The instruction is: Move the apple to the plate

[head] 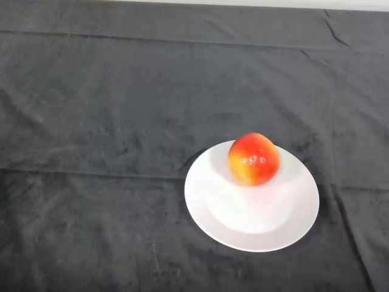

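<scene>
Apple [253, 159] sits on white plate [251, 210], toward far rim; hand out of view, state unknown; leave apple undisturbed.

None of the robot's body shows in the head view, so its colours, shapes and markings cannot be told.

Head camera, downward over table [91, 91]
</scene>
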